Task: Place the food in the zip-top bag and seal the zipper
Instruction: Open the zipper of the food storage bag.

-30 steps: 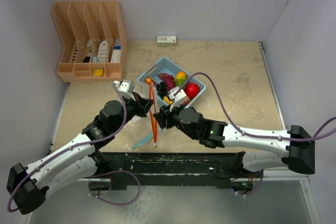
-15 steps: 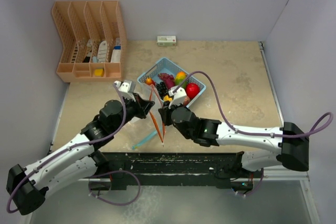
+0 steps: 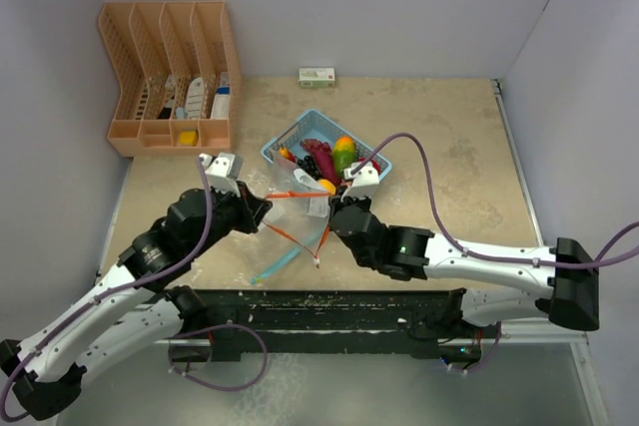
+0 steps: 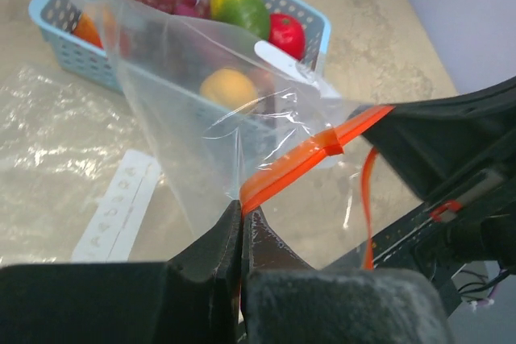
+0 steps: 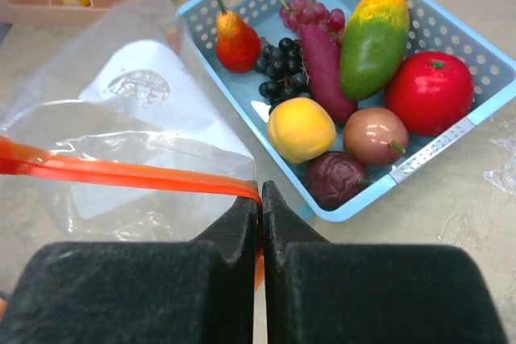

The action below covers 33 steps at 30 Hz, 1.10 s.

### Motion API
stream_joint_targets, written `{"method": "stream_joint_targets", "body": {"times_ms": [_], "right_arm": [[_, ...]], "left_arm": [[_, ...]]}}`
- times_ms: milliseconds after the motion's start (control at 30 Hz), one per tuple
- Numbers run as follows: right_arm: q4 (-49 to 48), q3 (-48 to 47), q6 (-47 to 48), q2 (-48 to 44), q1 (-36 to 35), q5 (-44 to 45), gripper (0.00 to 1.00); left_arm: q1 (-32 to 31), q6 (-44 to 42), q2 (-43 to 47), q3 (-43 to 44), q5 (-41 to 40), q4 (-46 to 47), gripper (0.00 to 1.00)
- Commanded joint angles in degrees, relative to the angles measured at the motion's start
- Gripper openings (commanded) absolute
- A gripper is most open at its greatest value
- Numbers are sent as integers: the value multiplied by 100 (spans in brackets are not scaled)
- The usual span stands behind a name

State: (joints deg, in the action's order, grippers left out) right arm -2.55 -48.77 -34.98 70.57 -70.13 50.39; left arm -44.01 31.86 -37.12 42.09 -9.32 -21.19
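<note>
The left gripper [image 4: 242,217] and the right gripper [image 5: 261,196] each clench the orange zipper strip [image 5: 121,171] of a clear, crinkled plastic bag [image 5: 137,122]. In the upper right of the right wrist view, a perforated blue basket [image 5: 463,34] holds glossy food [image 5: 372,42].

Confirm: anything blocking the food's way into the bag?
Nothing covers the food, but it lies in the basket, whose near wall stands between it and the bag. Both the left claw and right claw are shut on the bag's zipper, so neither is free to pick; whether the mouth is open is unclear.
</note>
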Motion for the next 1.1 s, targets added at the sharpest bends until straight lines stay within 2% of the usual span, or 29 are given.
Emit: {"method": "stream_joint_targets", "body": {"times_ms": [0,67,133,267,333,500,600,833,867,933,1000,1067], "right_arm": [[946,-303,-396,-361,21,1440,0],[1149,-369,-491,-412,14,1549,0],[834,-328,-292,-501,23,1309,0],[-1206,280,862,-727,25,91,0],[-1727,333,1070,-675,21,-282,0],[-2110,-119,1388,-176,21,-600,0],[-2392,-280,1543,31,13,-795,0],[-2361,-466,1567,189,10,-838,0],[-2346,-466,1554,182,17,-839,0],[-2311,-443,1532,162,15,-837,0],[-2275,-408,1521,123,15,-832,0],[-2224,-373,1489,95,10,-838,0]], "left_arm": [[-2,-39,-32,613,-1042,-1525,0],[-1,-12,-69,731,-1291,-1658,2],[-2,-110,-91,734,-1201,-1429,9],[-2,-323,-93,430,-363,-358,19],[-2,-249,-117,180,-21,251,25],[-2,32,-439,6,279,1056,31],[-2,100,-754,48,329,1158,37],[-2,143,-1164,47,500,1219,49],[-2,145,-1159,33,490,1195,49],[-2,147,-1100,-7,435,1143,38],[0,149,-991,-72,338,1077,23],[1,113,-835,-91,175,931,3]]}}
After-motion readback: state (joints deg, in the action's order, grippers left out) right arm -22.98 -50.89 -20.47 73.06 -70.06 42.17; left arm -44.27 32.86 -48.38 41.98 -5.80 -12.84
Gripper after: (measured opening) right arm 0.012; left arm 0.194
